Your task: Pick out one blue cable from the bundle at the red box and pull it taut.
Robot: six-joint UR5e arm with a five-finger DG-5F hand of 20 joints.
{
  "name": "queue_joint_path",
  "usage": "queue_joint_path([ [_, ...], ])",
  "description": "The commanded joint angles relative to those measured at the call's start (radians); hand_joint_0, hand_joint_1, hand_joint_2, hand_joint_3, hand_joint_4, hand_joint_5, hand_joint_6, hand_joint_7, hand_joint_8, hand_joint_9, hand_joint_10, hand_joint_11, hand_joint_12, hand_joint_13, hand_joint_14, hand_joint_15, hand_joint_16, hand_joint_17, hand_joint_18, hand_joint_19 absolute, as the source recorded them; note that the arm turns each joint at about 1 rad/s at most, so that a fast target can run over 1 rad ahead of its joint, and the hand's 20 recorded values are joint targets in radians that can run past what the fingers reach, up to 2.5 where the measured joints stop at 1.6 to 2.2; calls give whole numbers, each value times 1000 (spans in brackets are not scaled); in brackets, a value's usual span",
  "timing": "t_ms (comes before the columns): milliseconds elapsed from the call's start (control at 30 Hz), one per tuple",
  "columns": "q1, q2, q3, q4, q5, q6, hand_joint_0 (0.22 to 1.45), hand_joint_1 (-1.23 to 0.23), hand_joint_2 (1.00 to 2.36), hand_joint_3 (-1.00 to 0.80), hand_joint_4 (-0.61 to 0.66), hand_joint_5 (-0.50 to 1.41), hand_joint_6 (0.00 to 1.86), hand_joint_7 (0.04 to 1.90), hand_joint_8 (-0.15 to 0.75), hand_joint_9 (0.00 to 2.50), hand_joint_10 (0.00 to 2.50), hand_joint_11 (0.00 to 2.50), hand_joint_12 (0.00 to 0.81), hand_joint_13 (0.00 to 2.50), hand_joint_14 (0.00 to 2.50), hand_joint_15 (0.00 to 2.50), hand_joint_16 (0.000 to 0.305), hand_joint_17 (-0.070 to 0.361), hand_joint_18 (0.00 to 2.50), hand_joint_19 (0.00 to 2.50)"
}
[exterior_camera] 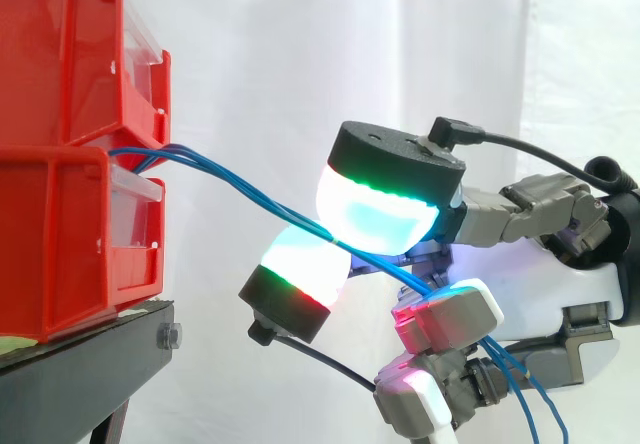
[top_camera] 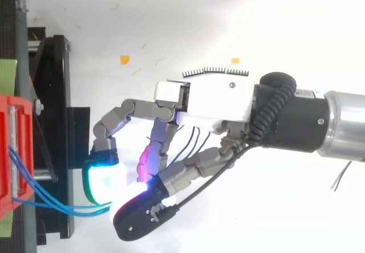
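At the near right, the hand (exterior_camera: 575,284) pinches the blue cables (exterior_camera: 240,182) between two glowing pads (exterior_camera: 375,214), clear of the stand (exterior_camera: 90,349) edge. The cables rise leftward across open air into the gap between the stacked red bins (exterior_camera: 60,64).
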State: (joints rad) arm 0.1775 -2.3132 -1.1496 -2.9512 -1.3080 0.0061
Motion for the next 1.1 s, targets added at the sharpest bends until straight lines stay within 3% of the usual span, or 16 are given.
queue_joint_path([
  [0, 0, 0, 1, 0, 1, 0, 679, -867, 1000, -500, -12, -74, 939, 969, 311, 1467, 37, 945, 364, 1165, 29, 721, 48, 108, 989, 703],
  [300, 2, 0, -1, 0, 4, 0, 564, -671, 1000, -500, 5, -58, 914, 1002, 307, 1504, 38, 935, 357, 1168, 28, 711, 49, 110, 990, 701],
  [467, 0, 0, -1, 0, 6, 0, 544, -676, 1000, -500, 11, -56, 908, 971, 313, 1510, 37, 930, 364, 1167, 27, 710, 50, 112, 982, 689],
  [567, 2, 0, -1, 0, 6, 0, 592, -716, 1000, -500, -2, -57, 904, 1004, 302, 1503, 37, 933, 350, 1160, 27, 702, 48, 107, 963, 712],
  [767, 2, 0, 1, 1, 6, 0, 574, -740, 1020, -235, -16, -53, 900, 1041, 309, 1517, 39, 941, 347, 1153, 26, 702, 48, 109, 948, 710],
  [967, 3, 0, 2, 3, 6, 0, 562, -738, 1007, -60, -52, -44, 889, 1025, 364, 1547, 36, 876, 420, 1212, 21, 667, 64, 144, 1048, 639],
  [1033, 5, 0, 4, 1, 6, 0, 546, -664, 1093, -87, -73, -44, 888, 1012, 371, 1528, 33, 834, 438, 1206, 21, 675, 67, 150, 1030, 643],
  [1067, 5, 0, 4, 1, 6, 0, 514, -591, 1247, -126, -81, -44, 886, 1011, 376, 1520, 31, 826, 447, 1198, 22, 677, 67, 152, 1017, 663],
])
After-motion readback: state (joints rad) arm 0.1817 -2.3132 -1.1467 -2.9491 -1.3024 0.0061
